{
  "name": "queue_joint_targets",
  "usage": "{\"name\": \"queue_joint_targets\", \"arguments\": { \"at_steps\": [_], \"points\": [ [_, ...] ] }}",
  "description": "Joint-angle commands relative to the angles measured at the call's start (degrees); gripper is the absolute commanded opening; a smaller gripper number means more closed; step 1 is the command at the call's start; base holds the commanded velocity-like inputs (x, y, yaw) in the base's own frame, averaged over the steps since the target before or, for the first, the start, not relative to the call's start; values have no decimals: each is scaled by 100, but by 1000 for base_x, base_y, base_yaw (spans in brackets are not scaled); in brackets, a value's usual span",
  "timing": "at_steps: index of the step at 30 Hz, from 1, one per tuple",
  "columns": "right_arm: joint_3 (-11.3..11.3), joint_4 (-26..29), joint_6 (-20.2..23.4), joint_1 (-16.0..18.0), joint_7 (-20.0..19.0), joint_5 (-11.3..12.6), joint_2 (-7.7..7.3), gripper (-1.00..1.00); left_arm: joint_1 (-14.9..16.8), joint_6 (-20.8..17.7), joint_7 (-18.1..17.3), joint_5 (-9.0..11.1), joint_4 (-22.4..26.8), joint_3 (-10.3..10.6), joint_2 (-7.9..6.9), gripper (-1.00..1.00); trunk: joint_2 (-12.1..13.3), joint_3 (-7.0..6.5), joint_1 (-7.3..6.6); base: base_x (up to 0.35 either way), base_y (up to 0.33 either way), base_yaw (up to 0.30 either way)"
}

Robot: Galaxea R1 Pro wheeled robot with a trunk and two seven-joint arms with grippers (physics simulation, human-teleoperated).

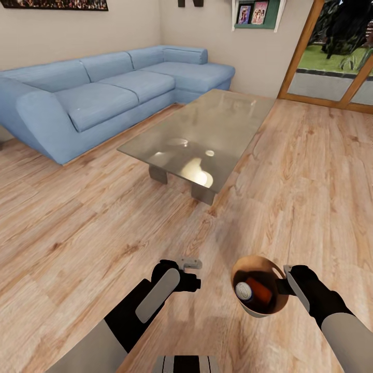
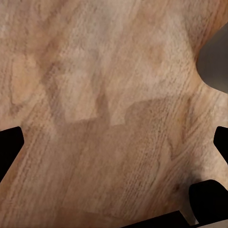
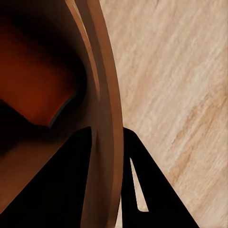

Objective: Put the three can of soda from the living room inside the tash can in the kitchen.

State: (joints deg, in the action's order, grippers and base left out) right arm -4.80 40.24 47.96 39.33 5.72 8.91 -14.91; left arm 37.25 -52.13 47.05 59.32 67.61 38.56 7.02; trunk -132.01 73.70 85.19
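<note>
Head view: the right hand (image 1: 286, 278) grips the rim of the small round tapered brown-tan bin (image 1: 260, 310), held above the pale wood-plank floor (image 1: 77, 217). Inside lies an orange soda can (image 1: 254, 290), silver top showing. The left hand (image 1: 190, 263) hangs empty beside it.

Left wrist view: fingers (image 2: 9, 147) spread wide over floor.

Right wrist view: fingers (image 3: 61, 190) pinch the bin's wall (image 3: 107, 118) between them.

Sofa (image 1: 114, 93) at back left along wall. Glass surface (image 1: 207, 129) just right of sofa, mid-room, on floor (image 1: 77, 228). Door (image 1: 331, 57) at back right. Shelf (image 1: 257, 14) on wall behind surface. Bin (image 1: 257, 291) near front right, right hand (image 1: 286, 277) at its rim; soda can (image 1: 249, 291) in bin. Left hand (image 1: 190, 264) left of bin, apart.
</note>
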Motion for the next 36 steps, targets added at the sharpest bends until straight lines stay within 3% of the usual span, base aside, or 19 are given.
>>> {"name": "queue_joint_targets", "arguments": {
  "at_steps": [1, 7, 13, 14, 29, 36],
  "points": [
    [14, 10, -6, -5, -36, 32, 5, -100, 2, 1, -2, 1, -2, 2, 0, 100, 0, 1, 34, 0, 0, 0],
    [14, 10, -6, -5, -36, 32, 1, -100, 2, 1, -2, 1, -2, 2, 0, 100, 0, 1, 34, 0, 0, 0],
    [14, 10, -6, -5, -36, 32, -2, -100, 2, 1, -2, 1, -2, 2, 1, 100, -160, 73, 121, 0, 0, 0],
    [14, 10, -6, -5, -36, 32, -3, 100, 2, 1, -3, 1, -2, 2, 0, 100, -160, 73, 121, 0, 0, 0],
    [14, 10, -6, -5, -36, 32, -3, 100, -1, -6, -31, 8, 21, 7, -7, 100, -160, 73, 121, 0, 0, 0],
    [14, 10, -6, -5, -36, 32, -3, 100, 0, -7, -37, 9, 33, 11, -7, 100, 121, -53, -32, 0, 0, 0]
  ]
}}
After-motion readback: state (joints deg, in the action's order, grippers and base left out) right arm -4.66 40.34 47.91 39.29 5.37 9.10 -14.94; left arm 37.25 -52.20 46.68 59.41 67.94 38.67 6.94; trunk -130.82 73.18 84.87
